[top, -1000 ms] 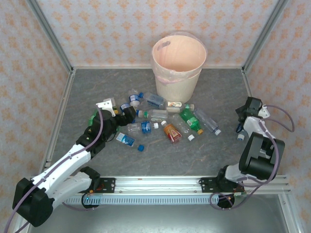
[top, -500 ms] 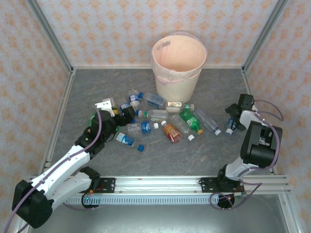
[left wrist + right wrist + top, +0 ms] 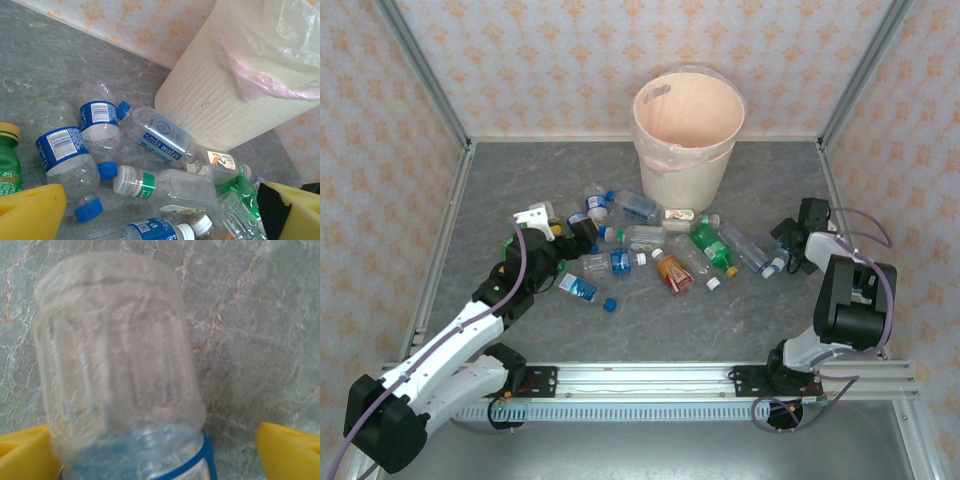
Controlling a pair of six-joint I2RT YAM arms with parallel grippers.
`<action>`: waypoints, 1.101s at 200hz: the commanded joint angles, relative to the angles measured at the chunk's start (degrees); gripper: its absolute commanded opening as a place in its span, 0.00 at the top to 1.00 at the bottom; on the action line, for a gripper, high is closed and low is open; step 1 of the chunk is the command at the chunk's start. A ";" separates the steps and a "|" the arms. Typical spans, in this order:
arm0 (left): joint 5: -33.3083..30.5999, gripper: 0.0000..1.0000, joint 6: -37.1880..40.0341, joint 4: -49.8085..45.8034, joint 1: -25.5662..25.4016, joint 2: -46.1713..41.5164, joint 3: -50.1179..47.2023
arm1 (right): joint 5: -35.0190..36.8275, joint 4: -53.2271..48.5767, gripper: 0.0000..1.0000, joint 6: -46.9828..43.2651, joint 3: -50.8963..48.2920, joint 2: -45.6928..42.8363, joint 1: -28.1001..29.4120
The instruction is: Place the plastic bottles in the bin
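Clear bottle (image 3: pixel 120 365) w/ blue label sits between right gripper (image 3: pixel 157 452) fingers at 3 o'clock; can't tell if they pinch it. Loose hold = it may drop before the bin (image 3: pixel 685 180) at 12. Left gripper (image 3: pixel 162 210) fingers are wide apart over the other bottles (image 3: pixel 95 125).

On the left wrist view I read "soda water" in white on the blue label of one clear bottle (image 3: pixel 161 141) lying by the bin (image 3: pixel 215 95). Toward 9 o'clock from it, the upper bottle (image 3: pixel 99 114) and the lower bottle (image 3: pixel 61 149) each carry a barcode on a blue label; I can't make out digits. Yellow lettering on the green bottle (image 3: pixel 7 170) is cut off.
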 commanded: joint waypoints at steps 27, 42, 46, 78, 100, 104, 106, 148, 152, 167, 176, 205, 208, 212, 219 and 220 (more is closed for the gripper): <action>1.02 0.01 -2.16 -0.96 -0.65 -1.03 0.74 | -0.88 1.01 0.13 -0.18 -2.54 -2.30 0.94; 1.12 0.01 -2.22 -1.09 -0.68 -1.17 0.81 | -0.79 1.43 0.17 -0.37 -2.59 -2.20 1.04; 1.12 0.01 -2.25 -1.22 -0.68 -1.26 0.85 | -0.92 1.40 0.18 -0.45 -2.44 -2.11 1.09; 2.78 0.01 -1.99 -1.00 -0.65 -1.88 1.28 | -0.94 1.48 0.23 -0.83 -1.78 -1.48 1.08; 7.53 0.01 -0.81 0.65 -1.06 -1.59 1.38 | -0.52 2.04 0.24 -0.78 -2.08 -1.71 1.07; 8.14 0.01 -0.76 0.93 -1.21 -1.53 1.50 | -0.52 2.04 0.24 -0.91 -2.12 -1.62 1.11; 8.32 0.01 -0.76 1.04 -1.30 -1.50 1.53 | -0.45 2.13 0.24 -0.92 -2.13 -1.63 1.12; 9.12 0.01 1.93 1.63 -5.43 0.15 3.40 | -0.66 2.13 0.30 -1.20 -1.51 -1.06 1.10; 9.11 0.01 2.24 1.55 -5.91 0.38 3.66 | -0.70 2.18 0.32 -1.34 -1.59 -1.21 1.05; 8.80 0.01 3.16 1.25 -7.85 1.51 4.71 | -0.46 2.21 0.33 -1.36 -1.85 -1.74 1.12; 8.37 0.01 3.44 1.14 -8.79 2.23 5.20 | -0.47 2.21 0.34 -1.35 -2.00 -2.13 1.12; 6.72 0.01 4.06 1.02 -11.53 3.89 6.84 | -1.18 1.79 0.38 -1.36 -2.13 -4.44 1.13; 6.52 0.01 4.12 0.97 -11.79 4.00 7.03 | -1.06 1.75 0.38 -1.36 -2.13 -4.72 1.11; 6.36 0.01 4.21 0.97 -12.05 4.19 7.20 | -1.07 1.68 0.38 -1.32 -2.08 -5.35 1.12; 5.88 0.01 4.27 0.77 -12.51 4.54 7.70 | -1.15 1.59 0.38 -1.26 -2.13 -6.29 1.06; 5.78 0.01 4.26 0.72 -12.55 4.60 7.74 | -1.17 1.63 0.39 -1.26 -2.13 -6.48 1.10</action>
